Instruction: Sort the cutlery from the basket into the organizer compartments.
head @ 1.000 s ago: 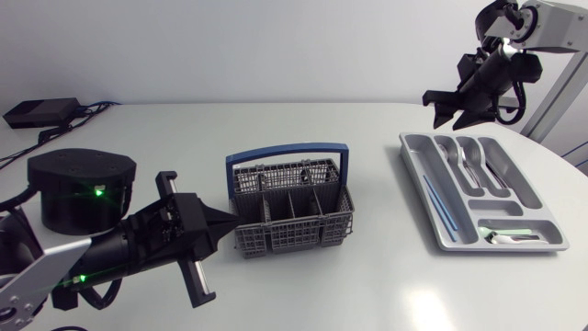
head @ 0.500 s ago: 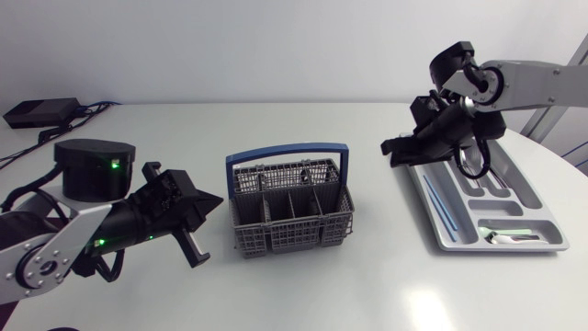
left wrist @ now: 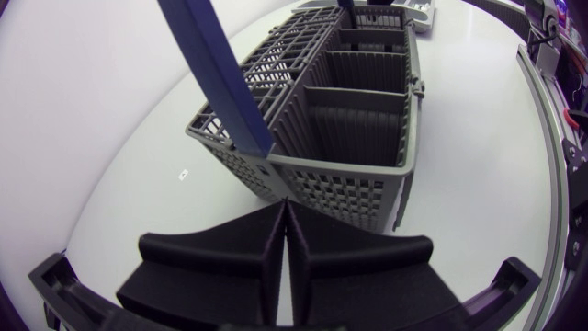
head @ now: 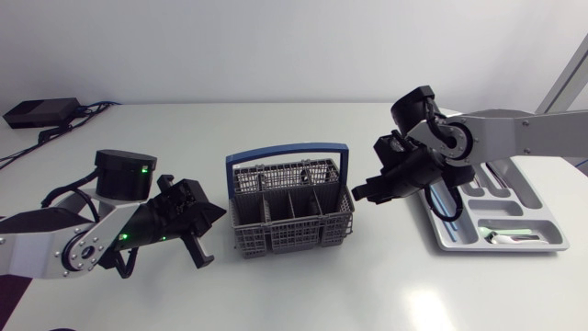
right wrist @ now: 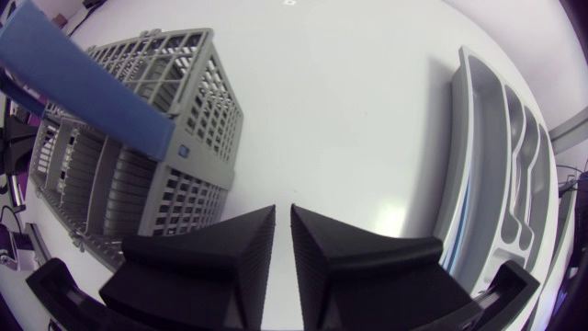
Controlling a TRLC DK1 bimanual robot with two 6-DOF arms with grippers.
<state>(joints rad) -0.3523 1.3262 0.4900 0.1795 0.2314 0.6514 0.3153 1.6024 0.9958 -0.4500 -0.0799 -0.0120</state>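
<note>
1. The white table carries everything, with the basket in the middle and the organizer off to my right.
2. The grey organizer lies with its long slots running from the table's near side to its far side. A crosswise compartment sits at the near end. My right arm crosses over part of it.
3. The grey mesh basket lies with its long axis across the table, from my left to my right. Its blue handle stands upright and arches along that axis. In both wrist views its open cells show only grey walls and dividers.
4. My left gripper is just beside the basket's left end and points at it. Its fingers are pressed together on nothing.
5. My right gripper hangs between basket and organizer, pointing at the basket's right end. Its fingers are all but together, with only a sliver of table between them, and they hold nothing.
6. Spoons lie lengthwise in the organizer's long slots.
7. One silver piece lies crosswise in the near compartment.
8. A small blue label on the basket's wall is too small to read.
</note>
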